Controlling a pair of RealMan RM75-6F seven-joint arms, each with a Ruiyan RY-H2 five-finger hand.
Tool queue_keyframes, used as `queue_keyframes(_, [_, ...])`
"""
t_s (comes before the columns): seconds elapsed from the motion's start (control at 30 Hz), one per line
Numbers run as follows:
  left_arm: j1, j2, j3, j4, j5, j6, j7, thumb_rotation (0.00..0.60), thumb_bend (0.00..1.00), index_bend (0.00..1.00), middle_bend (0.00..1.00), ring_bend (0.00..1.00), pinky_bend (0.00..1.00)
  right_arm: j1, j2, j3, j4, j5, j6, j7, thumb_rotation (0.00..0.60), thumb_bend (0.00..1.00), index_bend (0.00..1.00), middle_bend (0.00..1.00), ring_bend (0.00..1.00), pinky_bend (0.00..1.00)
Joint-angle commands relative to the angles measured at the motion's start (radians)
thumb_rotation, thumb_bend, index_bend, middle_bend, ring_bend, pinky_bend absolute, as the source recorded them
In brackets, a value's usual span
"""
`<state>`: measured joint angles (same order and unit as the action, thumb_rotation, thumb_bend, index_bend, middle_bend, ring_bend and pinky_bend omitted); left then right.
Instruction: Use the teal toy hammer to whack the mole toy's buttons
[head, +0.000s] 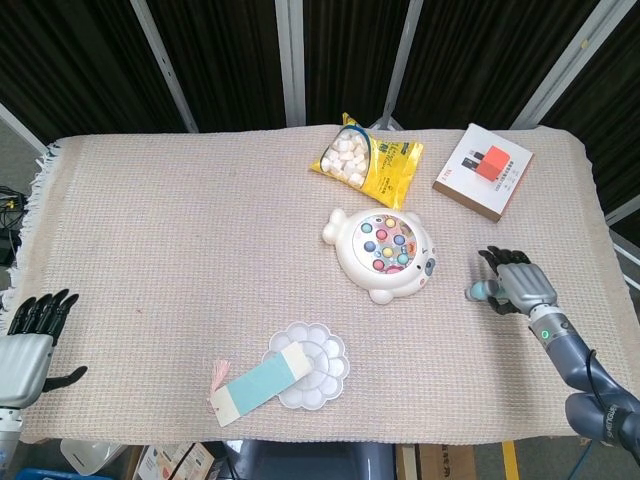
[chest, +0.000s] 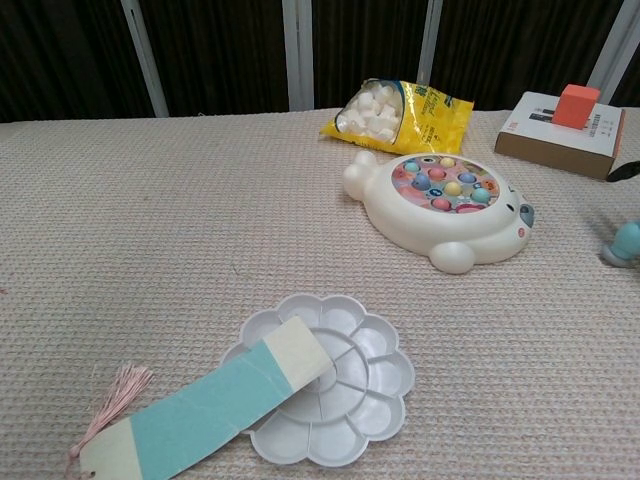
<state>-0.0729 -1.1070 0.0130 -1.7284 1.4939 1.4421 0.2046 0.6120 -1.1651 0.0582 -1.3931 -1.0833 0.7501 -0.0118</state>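
Observation:
The white mole toy (head: 384, 254) with coloured buttons lies right of the table's middle, also seen in the chest view (chest: 445, 205). The teal toy hammer (head: 480, 292) lies on the cloth to its right, its head poking out from under my right hand (head: 520, 283). That hand hovers over the handle with fingers stretched out; one dark fingertip (chest: 628, 170) shows well above the hammer (chest: 624, 243) at the chest view's right edge. The handle is hidden. My left hand (head: 30, 345) is off the table's front left corner, fingers spread, holding nothing.
A yellow snack bag (head: 367, 160) and a white box with a red block (head: 483, 170) lie behind the mole toy. A white flower-shaped palette (head: 310, 365) with a teal bookmark (head: 258, 388) across it sits near the front edge.

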Motion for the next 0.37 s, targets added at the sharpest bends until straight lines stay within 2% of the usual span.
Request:
queue_keyframes(0.03, [0.002, -0.004, -0.003, 0.009, 0.001, 0.007, -0.009, 0.6, 0.12, 0.0, 0.0, 0.0, 0.0, -0.083, 0.043, 0.021, -0.087, -0.06, 0.159, 0.062, 0.6, 0.43, 0.0, 0.0, 0.0, 0.0])
queue_keyframes(0.23, [0.01, -0.021, -0.007, 0.038, 0.009, 0.03, -0.034, 0.6, 0.12, 0.0, 0.0, 0.0, 0.0, -0.265, 0.016, 0.006, -0.146, -0.206, 0.532, 0.111, 0.6, 0.43, 0.0, 0.0, 0.0, 0.0])
queue_keyframes(0.37, [0.014, -0.027, -0.007, 0.052, 0.015, 0.04, -0.044, 0.6, 0.12, 0.0, 0.0, 0.0, 0.0, -0.36, -0.035, -0.016, -0.134, -0.278, 0.712, 0.111, 0.6, 0.43, 0.0, 0.0, 0.0, 0.0])
